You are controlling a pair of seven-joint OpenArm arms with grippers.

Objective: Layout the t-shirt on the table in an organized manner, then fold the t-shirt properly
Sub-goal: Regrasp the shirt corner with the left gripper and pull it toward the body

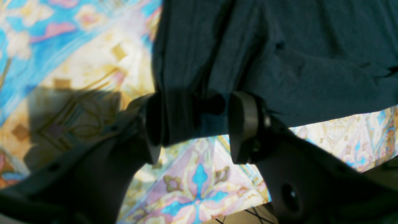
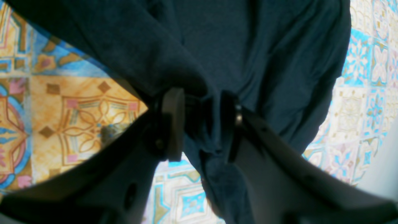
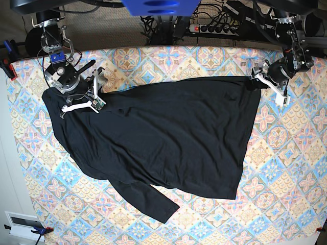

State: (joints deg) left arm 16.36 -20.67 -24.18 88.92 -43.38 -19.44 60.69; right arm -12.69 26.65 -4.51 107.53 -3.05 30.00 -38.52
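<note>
You have the plain black long-sleeved t-shirt [image 3: 163, 138] spread over the middle of the tiled pastel-patterned worktop [image 3: 286, 168], one sleeve trailing toward the near edge. Your left tool [image 1: 194, 124] is closing over a bunched corner of the fabric at the far right in the base view. Your right tool [image 2: 202, 124] stands part open over a gathered fold at the far left. In both wrist views the cloth fills the gap between the fingers [image 2: 172, 123], so you cannot see how much lies between them. The right arm hides the shirt's upper left part.
</note>
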